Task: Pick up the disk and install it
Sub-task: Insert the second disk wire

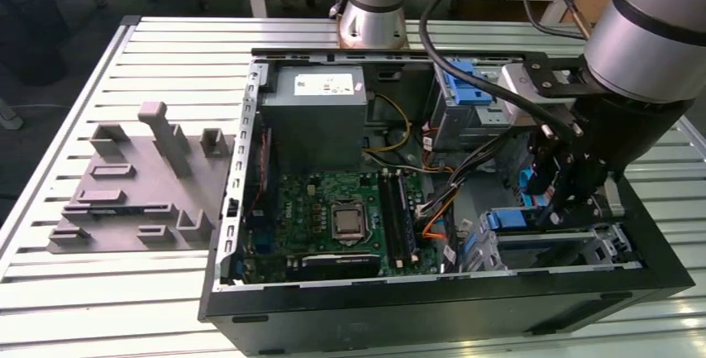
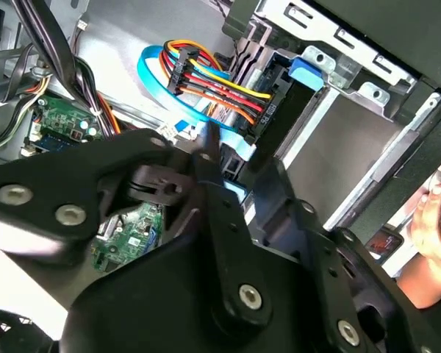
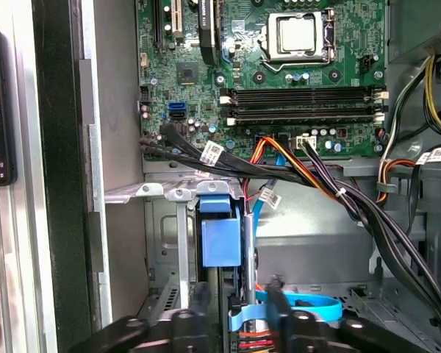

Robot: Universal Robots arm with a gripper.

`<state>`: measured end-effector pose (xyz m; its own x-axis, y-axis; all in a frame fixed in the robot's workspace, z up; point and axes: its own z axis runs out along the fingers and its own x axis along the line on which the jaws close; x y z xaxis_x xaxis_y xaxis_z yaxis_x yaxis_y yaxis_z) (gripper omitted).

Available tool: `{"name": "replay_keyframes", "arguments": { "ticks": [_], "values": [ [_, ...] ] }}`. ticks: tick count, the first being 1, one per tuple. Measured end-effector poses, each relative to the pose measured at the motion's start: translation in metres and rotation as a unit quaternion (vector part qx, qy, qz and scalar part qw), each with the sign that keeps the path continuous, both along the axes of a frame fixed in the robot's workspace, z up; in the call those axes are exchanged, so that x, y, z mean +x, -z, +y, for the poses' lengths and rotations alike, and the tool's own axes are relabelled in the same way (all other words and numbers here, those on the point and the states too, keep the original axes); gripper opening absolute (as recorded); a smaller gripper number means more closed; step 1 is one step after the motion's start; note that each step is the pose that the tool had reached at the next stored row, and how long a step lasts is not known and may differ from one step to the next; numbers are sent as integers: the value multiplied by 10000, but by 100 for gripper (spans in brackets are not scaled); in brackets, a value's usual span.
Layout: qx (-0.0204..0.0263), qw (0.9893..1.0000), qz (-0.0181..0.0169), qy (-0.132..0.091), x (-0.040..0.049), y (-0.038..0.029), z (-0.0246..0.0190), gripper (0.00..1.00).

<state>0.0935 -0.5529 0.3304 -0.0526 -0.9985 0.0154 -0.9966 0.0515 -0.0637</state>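
The disk stands on edge in the drive cage at the front corner of the open computer case. Its blue carrier frame and a silver edge face the first wrist view. In the exterior view its blue frame shows just below the arm's wrist. My gripper straddles the disk with one black finger on each side, not yet shut on it. In the second wrist view a bit of blue frame sits between the fingers of the gripper. In the exterior view the gripper reaches down into the case at that view's right.
Black and coloured cable bundles and a blue flat cable run close beside the cage. The motherboard and grey power supply fill the case. A grey fixture lies on the table. A person's hand is just outside the case.
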Motion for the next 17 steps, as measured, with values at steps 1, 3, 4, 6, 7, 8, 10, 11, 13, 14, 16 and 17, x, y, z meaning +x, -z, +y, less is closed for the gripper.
{"name": "replay_keyframes", "arguments": {
  "ticks": [1,3,4,6,7,8,10,11,13,14,16,17],
  "values": [
    [-1,10000,0,0,0,-12,0,47],
    [2,10000,0,0,0,-50,0,47],
    [2,10000,0,0,0,-76,0,47],
    [1,10000,0,0,0,-124,0,47],
    [1,10000,0,0,0,-143,0,47],
    [1,10000,0,0,0,-159,0,47],
    [1,10000,0,0,0,-183,0,47],
    [2,10000,0,0,0,-184,0,45],
    [4,10000,0,0,0,-184,0,39],
    [2,10000,0,0,0,-186,0,33],
    [2,10000,0,0,0,-187,0,27],
    [2,10000,0,0,0,-188,0,22]
  ]
}}
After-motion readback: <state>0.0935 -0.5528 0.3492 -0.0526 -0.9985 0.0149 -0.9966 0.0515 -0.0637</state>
